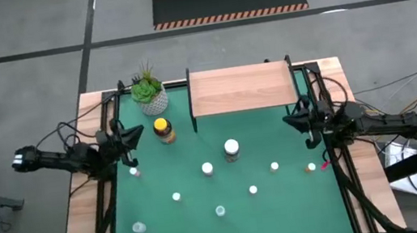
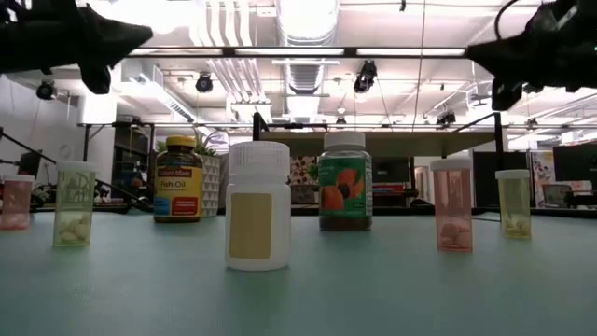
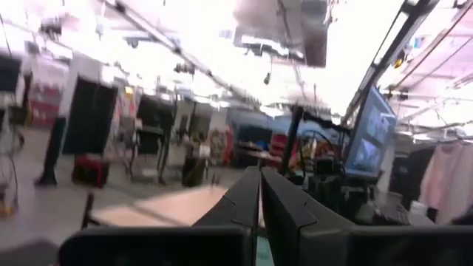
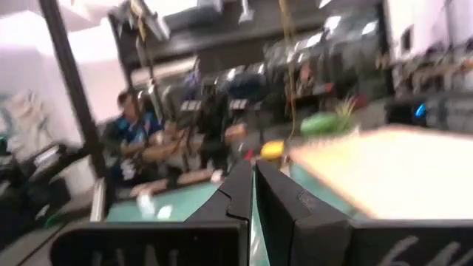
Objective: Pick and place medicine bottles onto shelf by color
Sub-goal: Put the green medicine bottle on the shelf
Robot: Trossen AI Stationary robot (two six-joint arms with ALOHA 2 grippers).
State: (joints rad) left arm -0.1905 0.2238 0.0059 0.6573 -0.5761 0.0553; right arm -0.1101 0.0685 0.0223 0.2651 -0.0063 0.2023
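Standing scattered on the green table mat (image 1: pixel 230 211), small clear and white-capped medicine bottles (image 1: pixel 207 168) face the empty light-wood shelf (image 1: pixel 239 88) at the far edge. An amber yellow-lidded jar (image 2: pixel 178 178) reads "Fish Oil". Left gripper (image 1: pixel 139 132) and right gripper (image 1: pixel 289 121) hover closed, holding nothing.

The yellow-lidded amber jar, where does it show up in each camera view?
High view: the yellow-lidded amber jar stands on the green mat just below the potted plant.
Low view: left of centre, behind the white bottle.
Left wrist view: not in it.
Right wrist view: a yellow blur only, cannot tell.
Shared landmark: the potted plant.
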